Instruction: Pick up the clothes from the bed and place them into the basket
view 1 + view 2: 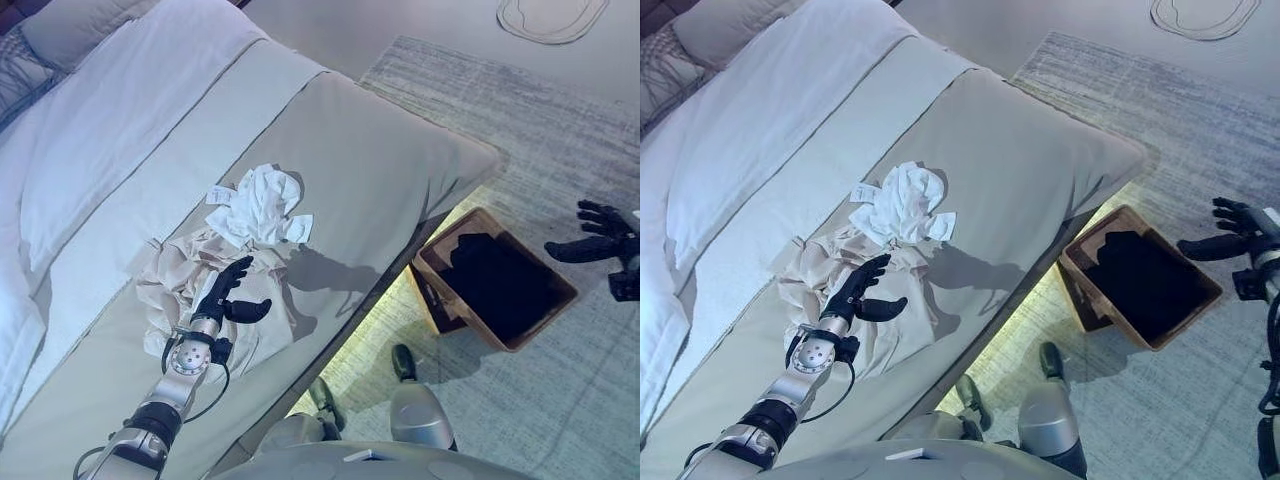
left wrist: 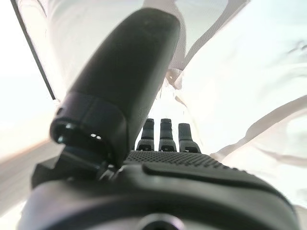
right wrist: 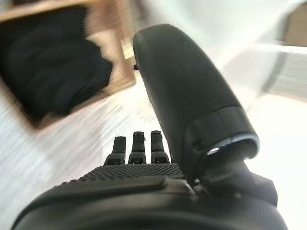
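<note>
You have two garments lying on the bed [image 1: 400, 170], both on its grey-beige cover near the edge that faces the basket. The white garment [image 1: 262, 205] is crumpled in a small heap; a small white tag [image 1: 219, 196] shows at its side, and any print on it is too small to read. The beige garment [image 1: 175, 285] lies spread and wrinkled just beside the white one, touching it, nearer to the robot.

Your left hand [image 1: 222, 295] is over the beige garment, fingers extended toward the white heap and thumb standing out to the side; it grips nothing. In the left wrist view the fingers [image 2: 165, 132] point straight ahead at pale cloth. Whether the fingertips touch the fabric cannot be told.

The basket [image 1: 560, 290] stands on the grey carpet [image 1: 520, 120] just beside the bed's edge. It is a tan rectangular box, and a dark garment [image 1: 495, 275] already lies inside it.

Your right hand [image 1: 598, 235] is to the right of the basket, above the carpet, fingers spread and empty. The right wrist view confirms straight fingers [image 3: 139, 146], with the basket and its dark contents ahead.

A white duvet [image 1: 130, 100] and a pillow [image 1: 70, 25] cover the head of the bed.
</note>
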You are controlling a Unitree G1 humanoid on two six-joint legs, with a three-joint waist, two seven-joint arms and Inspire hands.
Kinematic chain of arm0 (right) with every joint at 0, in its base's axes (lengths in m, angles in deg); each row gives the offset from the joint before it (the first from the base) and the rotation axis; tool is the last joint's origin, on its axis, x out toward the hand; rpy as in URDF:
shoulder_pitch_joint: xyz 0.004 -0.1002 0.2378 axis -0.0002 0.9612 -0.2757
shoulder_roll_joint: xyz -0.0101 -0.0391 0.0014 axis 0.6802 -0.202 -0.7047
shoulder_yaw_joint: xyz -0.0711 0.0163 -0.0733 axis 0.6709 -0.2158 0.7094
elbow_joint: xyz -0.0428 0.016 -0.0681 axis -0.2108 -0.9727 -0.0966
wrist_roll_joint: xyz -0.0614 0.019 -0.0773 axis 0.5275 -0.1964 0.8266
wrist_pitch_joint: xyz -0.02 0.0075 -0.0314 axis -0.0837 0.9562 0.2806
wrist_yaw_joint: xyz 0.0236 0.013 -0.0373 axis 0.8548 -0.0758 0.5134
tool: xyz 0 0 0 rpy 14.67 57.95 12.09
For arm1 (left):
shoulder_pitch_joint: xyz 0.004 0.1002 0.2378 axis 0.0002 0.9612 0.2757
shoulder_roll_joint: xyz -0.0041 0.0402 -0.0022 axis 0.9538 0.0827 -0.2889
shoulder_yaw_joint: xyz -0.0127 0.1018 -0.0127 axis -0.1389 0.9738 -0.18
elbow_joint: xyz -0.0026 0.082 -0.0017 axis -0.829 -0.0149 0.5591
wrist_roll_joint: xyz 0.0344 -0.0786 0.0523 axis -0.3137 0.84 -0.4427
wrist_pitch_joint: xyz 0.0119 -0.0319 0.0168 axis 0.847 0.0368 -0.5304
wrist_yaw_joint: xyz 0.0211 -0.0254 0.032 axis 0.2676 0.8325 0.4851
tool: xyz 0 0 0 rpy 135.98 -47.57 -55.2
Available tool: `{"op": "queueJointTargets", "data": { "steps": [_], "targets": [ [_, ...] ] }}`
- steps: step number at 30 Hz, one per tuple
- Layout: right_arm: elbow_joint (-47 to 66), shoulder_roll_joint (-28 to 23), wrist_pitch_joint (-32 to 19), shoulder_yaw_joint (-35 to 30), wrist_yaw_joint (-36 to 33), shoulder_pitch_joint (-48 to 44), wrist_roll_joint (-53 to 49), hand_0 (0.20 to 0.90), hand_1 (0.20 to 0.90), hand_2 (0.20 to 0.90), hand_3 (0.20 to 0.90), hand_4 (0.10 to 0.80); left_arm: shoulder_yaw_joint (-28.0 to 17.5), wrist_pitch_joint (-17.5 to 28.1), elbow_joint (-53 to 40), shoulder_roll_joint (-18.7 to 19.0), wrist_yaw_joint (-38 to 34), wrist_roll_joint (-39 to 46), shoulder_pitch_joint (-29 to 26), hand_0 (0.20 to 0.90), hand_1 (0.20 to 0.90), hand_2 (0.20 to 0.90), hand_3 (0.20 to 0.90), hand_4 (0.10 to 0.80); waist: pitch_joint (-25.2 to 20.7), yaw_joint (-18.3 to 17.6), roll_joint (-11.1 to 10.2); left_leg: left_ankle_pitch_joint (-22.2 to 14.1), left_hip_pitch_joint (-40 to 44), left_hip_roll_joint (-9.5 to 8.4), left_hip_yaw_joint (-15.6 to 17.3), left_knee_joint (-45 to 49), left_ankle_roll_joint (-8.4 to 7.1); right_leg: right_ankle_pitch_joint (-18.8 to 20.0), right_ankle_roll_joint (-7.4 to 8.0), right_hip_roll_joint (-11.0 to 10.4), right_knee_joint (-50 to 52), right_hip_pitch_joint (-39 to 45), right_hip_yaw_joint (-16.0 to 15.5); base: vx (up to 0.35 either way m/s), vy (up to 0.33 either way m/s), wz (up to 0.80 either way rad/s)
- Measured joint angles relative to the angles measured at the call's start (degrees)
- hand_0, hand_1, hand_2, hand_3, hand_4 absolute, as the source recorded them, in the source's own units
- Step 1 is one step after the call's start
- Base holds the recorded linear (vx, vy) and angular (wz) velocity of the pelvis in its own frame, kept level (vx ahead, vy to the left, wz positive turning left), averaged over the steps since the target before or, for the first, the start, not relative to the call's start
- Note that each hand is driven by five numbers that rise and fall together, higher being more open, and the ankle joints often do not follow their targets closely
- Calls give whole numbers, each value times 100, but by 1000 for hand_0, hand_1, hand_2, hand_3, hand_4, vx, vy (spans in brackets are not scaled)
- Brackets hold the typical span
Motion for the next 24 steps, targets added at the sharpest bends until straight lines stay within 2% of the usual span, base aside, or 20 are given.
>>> {"op": "queueJointTargets", "data": {
  "steps": [5,12,17,21,23,24],
  "targets": [
    [73,175,-230,105,-1080,-449,316,900,900,900,900,800,0,-14,2,-14,-159,82,136,900,900,900,900,800,-38,276,-60,69,-58,-60,-223,1,58,0,-1,-52,0,52,-197,-14,36,21],
    [410,211,-451,669,-1303,-1175,1013,900,900,900,900,800,-30,-33,5,-38,-214,118,287,900,900,900,900,800,-65,809,-100,176,-94,-101,-598,4,65,-4,-3,-98,0,210,-520,55,-12,28],
    [519,162,-787,1417,-1434,-1682,2554,900,900,900,900,800,-238,-31,39,23,-201,109,521,900,900,900,900,800,-85,1191,-274,194,-447,-125,-934,358,54,-64,31,-146,92,170,-848,-50,-7,35],
    [534,-65,-724,1983,-1558,-2266,2984,900,900,900,900,800,-219,-30,44,150,-214,73,375,900,900,900,900,800,-1,1402,-375,193,-1151,-152,-1247,864,52,-512,-74,-283,1093,-625,-1091,-141,-12,40],
    [530,-66,-619,2310,-1590,-2747,3102,900,900,900,900,800,-210,-7,44,276,-249,80,335,900,900,900,900,800,253,1559,-462,181,-1384,-203,-1290,1087,38,-865,-125,-439,1896,-1096,-1104,-152,33,20],
    [527,-62,-581,2426,-1614,-3014,3111,900,900,900,900,800,-211,23,33,341,-275,96,329,900,900,900,900,800,418,1636,-476,125,-1544,-249,-1332,1213,-22,-1043,-125,-535,2290,-1328,-1118,-121,47,20]
  ]
}}
